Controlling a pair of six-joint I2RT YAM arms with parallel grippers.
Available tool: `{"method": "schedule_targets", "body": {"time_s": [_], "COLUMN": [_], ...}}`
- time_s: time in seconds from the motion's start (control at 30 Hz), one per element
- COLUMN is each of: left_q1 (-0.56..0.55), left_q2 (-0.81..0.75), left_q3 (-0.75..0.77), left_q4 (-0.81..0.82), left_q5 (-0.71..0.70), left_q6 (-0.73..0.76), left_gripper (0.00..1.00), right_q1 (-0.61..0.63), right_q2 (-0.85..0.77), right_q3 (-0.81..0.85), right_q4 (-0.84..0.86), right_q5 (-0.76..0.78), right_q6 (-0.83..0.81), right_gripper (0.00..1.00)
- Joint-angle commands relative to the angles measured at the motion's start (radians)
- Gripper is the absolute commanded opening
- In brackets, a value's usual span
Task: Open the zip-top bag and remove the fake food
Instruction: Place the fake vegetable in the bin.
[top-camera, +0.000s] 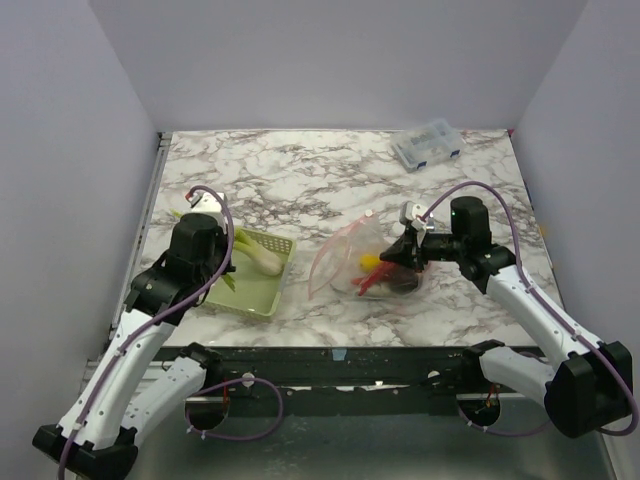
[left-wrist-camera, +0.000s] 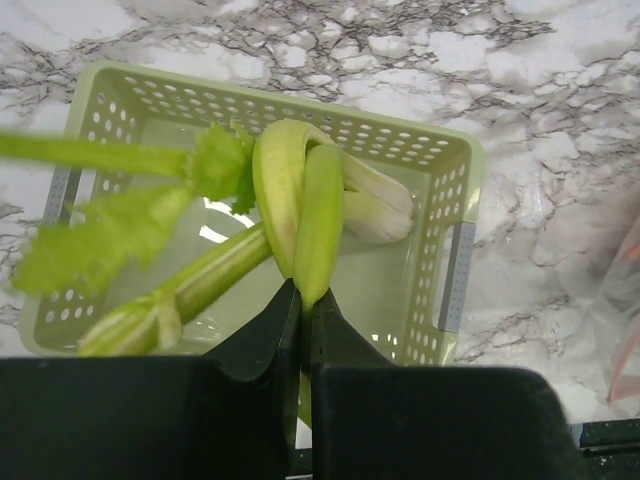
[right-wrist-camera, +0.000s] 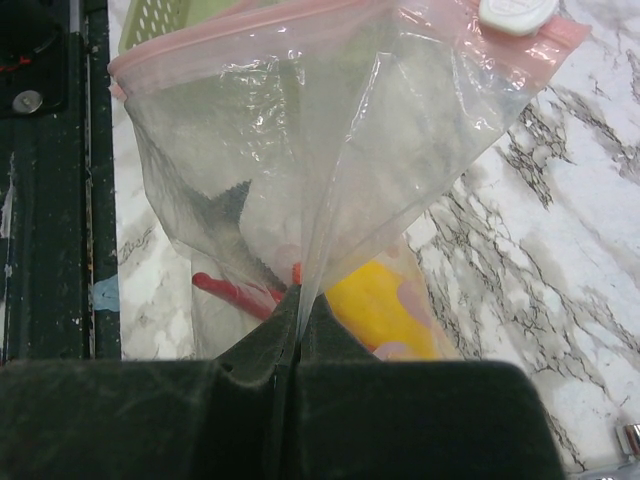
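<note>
over marble worktop, your right jaws pinch thin zip-top bag film, left jaws clamp the pale green stalk; film could slip.

Right tool pinches the zip-top bag over a yellow piece.

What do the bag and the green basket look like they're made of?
The zip-top bag: thin clear plastic film, glossy, going by its creases and glints. The basket: seemingly rigid moulded plastic, pale green, matte, with rows of holes.
</note>
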Motion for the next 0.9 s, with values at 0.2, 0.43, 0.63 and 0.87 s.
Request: {"method": "schedule_targets", "body": {"time_s": [0.2,0.43,0.63,0.87], "left_q1": [0.227,0.302,0.337,0.372], "left_q2": [0.015,0.032,0.052,0.073], "left_q3": [-0.104,-0.156,-0.177,-0.180], "left_q4": [0.080,0.089,0.101,0.099], "left_q5": [0.091,0.152,0.157,0.148], "left_q6": [0.026,-0.006,-0.037,-0.062], "left_gripper": [0.02,0.03,0.15,0.43], "right_q1": [-0.007,-0.006,-0.008,-0.009], "right_q2": [-0.019,-0.019,-0.021,-0.025], "right_q3": [-0.012,-0.013,-0.013,-0.013], "right_q4": [-0.004,-0.004,-0.004,-0.005], "right_q5": [-0.029,-0.026,-0.030,-0.034], "right_q6": [-0.010,-0.010,-0.010,-0.011], "right_gripper": [0.00,0.00,0.00,0.00]}}
